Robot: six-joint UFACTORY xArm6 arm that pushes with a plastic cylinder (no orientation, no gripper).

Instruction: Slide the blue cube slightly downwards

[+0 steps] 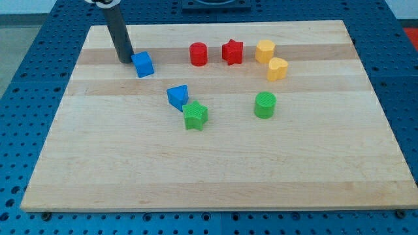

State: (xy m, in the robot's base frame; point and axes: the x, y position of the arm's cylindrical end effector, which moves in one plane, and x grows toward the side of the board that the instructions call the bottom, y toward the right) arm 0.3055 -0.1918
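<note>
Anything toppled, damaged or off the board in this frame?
Nothing stands out. All eight blocks sit on the wooden board, none tipped or broken. My tip rests just left of the blue cube, about touching it.

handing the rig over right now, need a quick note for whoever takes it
Tip: my tip is on the board near the view's top left, just left of the blue cube, close to it or touching; I cannot tell which.
Blocks: the cube sits alone in the upper left. Below and to its right lie a blue wedge-like block and a green star, right against each other.
Done: nothing can be judged as done from this view.
Left: bring the tip round to the cube's top side and push it slightly toward the view's bottom, probably stopping well short of the other blue block.
</note>
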